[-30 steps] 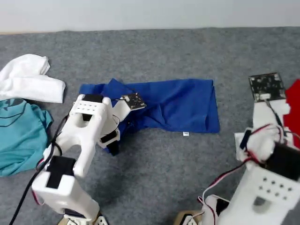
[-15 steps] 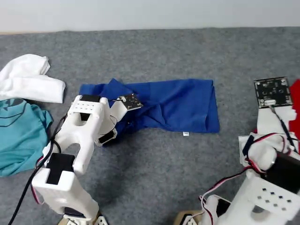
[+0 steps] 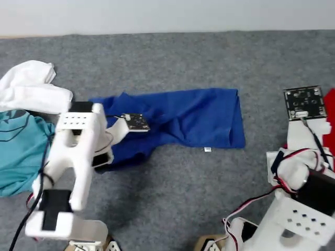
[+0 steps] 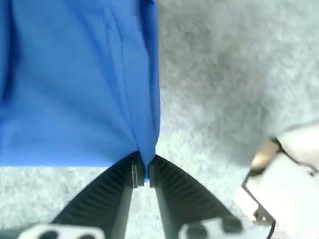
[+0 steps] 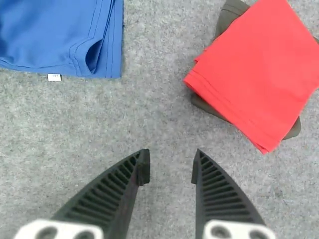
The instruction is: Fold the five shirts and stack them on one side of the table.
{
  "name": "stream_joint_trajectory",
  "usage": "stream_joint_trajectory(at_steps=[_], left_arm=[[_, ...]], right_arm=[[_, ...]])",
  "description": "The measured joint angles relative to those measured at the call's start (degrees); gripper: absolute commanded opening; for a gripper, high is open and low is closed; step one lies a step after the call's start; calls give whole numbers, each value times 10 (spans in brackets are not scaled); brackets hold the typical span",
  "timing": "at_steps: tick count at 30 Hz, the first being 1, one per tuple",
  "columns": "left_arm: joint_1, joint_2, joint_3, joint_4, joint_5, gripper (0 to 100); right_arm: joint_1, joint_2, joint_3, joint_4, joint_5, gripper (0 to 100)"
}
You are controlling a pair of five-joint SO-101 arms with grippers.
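Shirts: 5. Grippers: 2.
- Blue shirt (image 3: pixel 193 117), 1: spread on grey surface (image 3: pixel 183 57). Near edge pinched in left gripper (image 4: pixel 142 172), jaws clamped together on fabric fold. Rest of cloth lies ahead of that gripper.
- White shirt (image 3: pixel 31 89), 1: crumpled, left of left gripper and farther out.
- Teal shirt (image 3: pixel 21 151), 1: unfolded, left of left gripper.
- Red shirt (image 5: pixel 254 74), 1: folded, ahead-right of right gripper (image 5: pixel 170 167), on top of dark shirt.
- Dark shirt (image 5: pixel 230 11), 1: folded, edges showing under red.
- Right gripper: jaws apart, over bare surface. Blue shirt's corner ahead-left of it.
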Motion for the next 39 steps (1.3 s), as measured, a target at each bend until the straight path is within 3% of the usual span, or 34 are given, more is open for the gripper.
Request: stream_joint_trajectory(at_steps=[13,19,31,39], left_arm=[[-93,-23,52,16,-98,23],[-101,-29,57,16,-104,127],[-152,-29,-19,17,-104,130],[-215,-29,-130,18,-104,4]], right_arm=[[0,0,0,0,0,157],[0,0,0,0,0,158],[-1,0,0,0,0,158],[-138,9,0,0,-31,156]])
